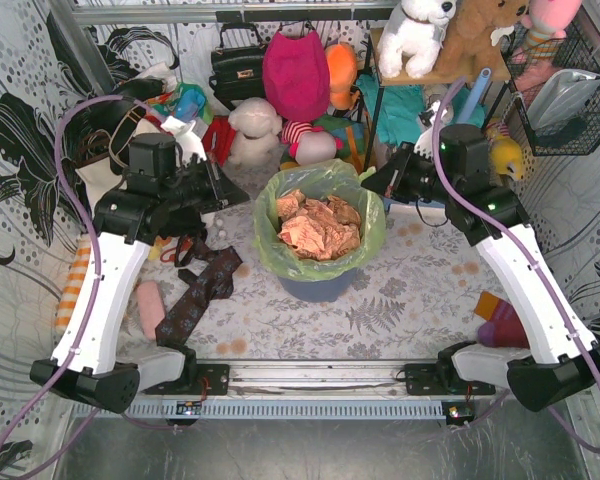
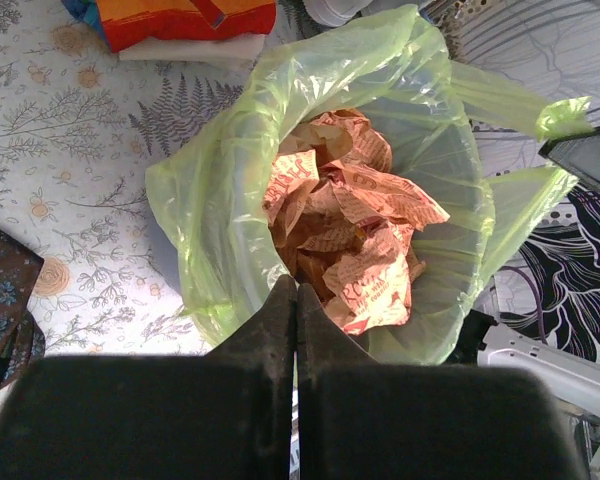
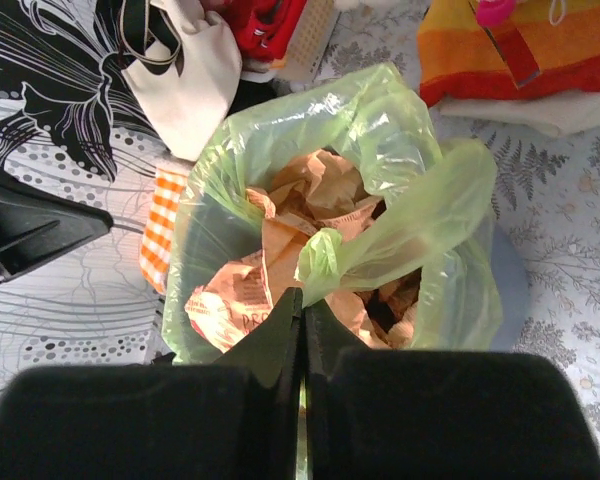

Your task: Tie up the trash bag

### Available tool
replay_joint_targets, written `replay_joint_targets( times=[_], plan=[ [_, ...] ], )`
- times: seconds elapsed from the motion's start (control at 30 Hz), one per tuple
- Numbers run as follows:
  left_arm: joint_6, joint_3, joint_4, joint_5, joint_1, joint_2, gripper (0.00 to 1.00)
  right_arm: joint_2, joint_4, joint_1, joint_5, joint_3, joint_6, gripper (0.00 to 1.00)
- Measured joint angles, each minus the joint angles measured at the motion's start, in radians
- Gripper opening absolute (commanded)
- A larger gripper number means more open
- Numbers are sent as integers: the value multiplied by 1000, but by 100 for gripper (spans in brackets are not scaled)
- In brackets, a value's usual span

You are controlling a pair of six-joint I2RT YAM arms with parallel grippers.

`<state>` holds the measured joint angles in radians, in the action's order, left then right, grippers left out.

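Both claws are pressing their fingers tight together, with no gap showing. The right claw (image 3: 302, 300) is pinching a flap of the trash bag (image 1: 370, 215) and holding it up off the rim. The left claw (image 2: 296, 300) is hanging at the bag's edge on its own side. I cannot tell if it is gripping any plastic.

The trash bag is sitting inside a blue bin (image 1: 315, 288) in the middle of the table (image 1: 410, 310), between the two arms. Its green edge is folding down over the bin's rim. Crumpled pinkish paper (image 1: 320, 228) is filling it and showing from above.

I think the job is only just starting. One flap is being held up, but the mouth is gaping wide and no knot is showing. The sides are waiting to be gathered, crossed and tied.

The table is showing a pale print of leaves and flowers. A dark patterned cloth (image 1: 195, 295) is lying near the left arm. Soft toys (image 1: 255, 125), a pink bag (image 1: 295, 60) and other bright things are crowding the back. A white plush dog (image 1: 415, 30) is sitting up high there. Black and white swirly sheets (image 1: 10, 150) are covering the walls, and a wire basket (image 1: 570, 90) is hanging on the right.
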<state>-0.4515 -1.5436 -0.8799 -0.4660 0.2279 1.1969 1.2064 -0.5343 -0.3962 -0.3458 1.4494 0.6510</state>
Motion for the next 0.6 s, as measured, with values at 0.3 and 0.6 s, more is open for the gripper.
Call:
replay_joint_targets(
  times=[0.3,0.6],
  plan=[
    [-3,127,-20,60,0,-33,40,18,17,0,-10,6,0,0],
    [-35,337,1,48,-1,-61,68,-27,-2,0,10,-81,0,0]
  ],
)
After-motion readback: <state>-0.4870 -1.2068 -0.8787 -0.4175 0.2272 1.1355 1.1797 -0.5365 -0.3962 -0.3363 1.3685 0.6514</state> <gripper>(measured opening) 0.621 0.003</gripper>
